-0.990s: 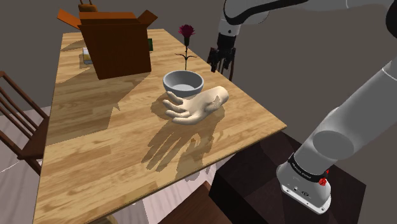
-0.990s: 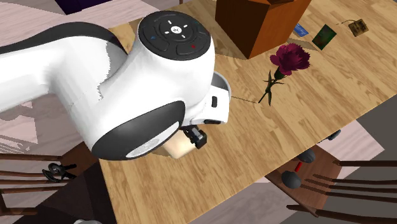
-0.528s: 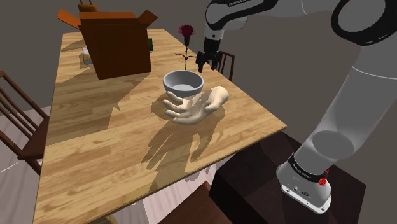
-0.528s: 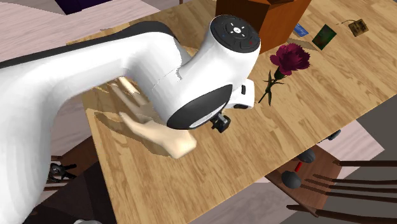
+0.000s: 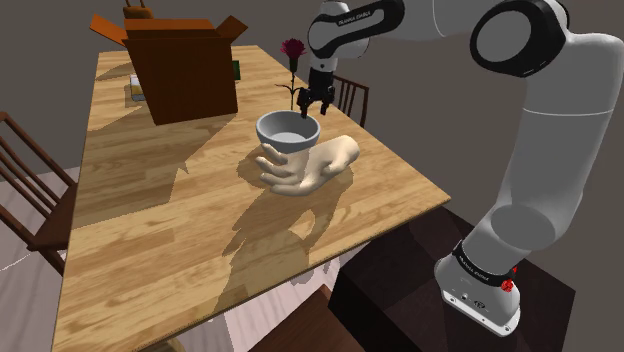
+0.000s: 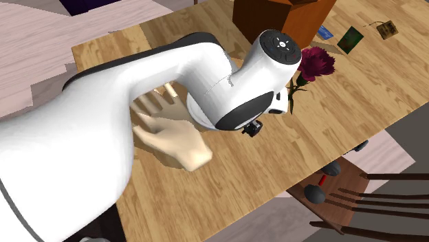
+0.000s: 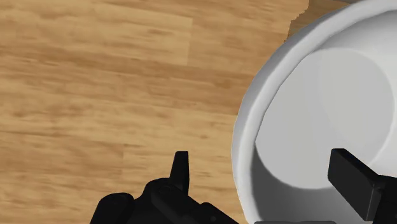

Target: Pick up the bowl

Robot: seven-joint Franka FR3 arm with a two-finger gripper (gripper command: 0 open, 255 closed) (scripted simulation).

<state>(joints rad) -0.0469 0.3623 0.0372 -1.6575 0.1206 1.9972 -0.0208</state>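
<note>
Item 1, bowl [image 5: 288, 130]: round, smooth, pale grey-white, with a thick rim and a flat inner floor. I find it standing beside a beige hand-shaped model [image 5: 322, 166] that lies on the table [image 5: 150, 220] of glossy planked wood

Item 2, gripper [image 5: 307, 103]: matte black, blocky fingers spread wide, gripping nothing. In the wrist view I see one finger [image 7: 181, 167] over the wood outside the rim and the other above the bowl's hollow

Item 3, flower [image 5: 293, 48]: dark red, thin stem, just beyond the bowl
</note>
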